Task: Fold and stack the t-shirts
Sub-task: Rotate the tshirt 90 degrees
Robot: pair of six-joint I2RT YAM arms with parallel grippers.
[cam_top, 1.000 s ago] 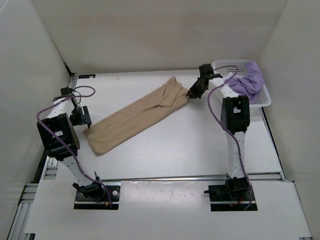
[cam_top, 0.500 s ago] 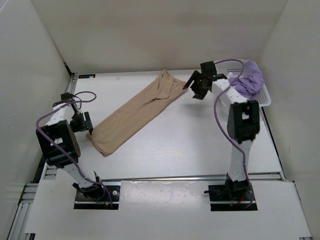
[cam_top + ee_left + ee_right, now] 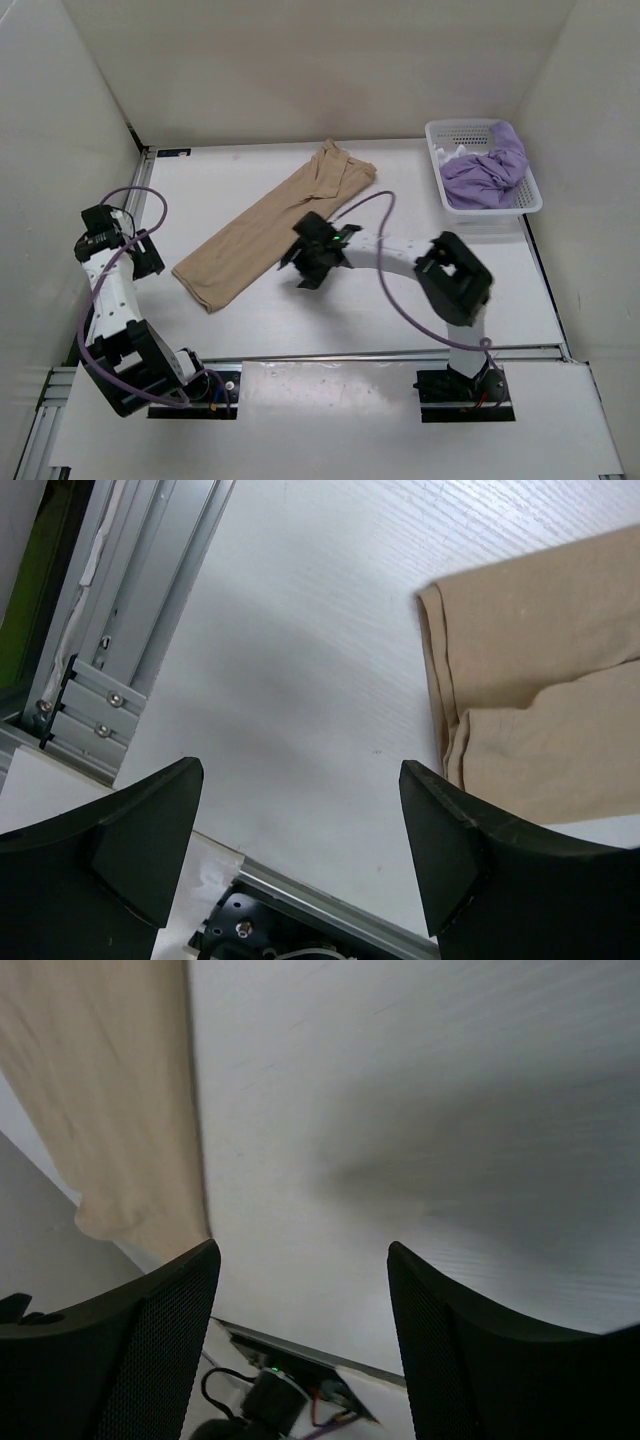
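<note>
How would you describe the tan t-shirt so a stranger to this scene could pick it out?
Look at the white table. A long folded strip of cloth lies slantwise across its middle: the tan t-shirt. Unlike the lavender t-shirt bunched in the far-right basket, it lies flat on the table.

Far right corner: white perforated basket (image 3: 489, 211), standing on the pale surface (image 3: 400, 300), close to the right wall (image 3: 590, 150). Along the left edge: aluminium rail (image 3: 120, 620) with a bolted bracket (image 3: 90, 705). At the near edge: metal strip (image 3: 330, 356), then a white board (image 3: 320, 420).
</note>
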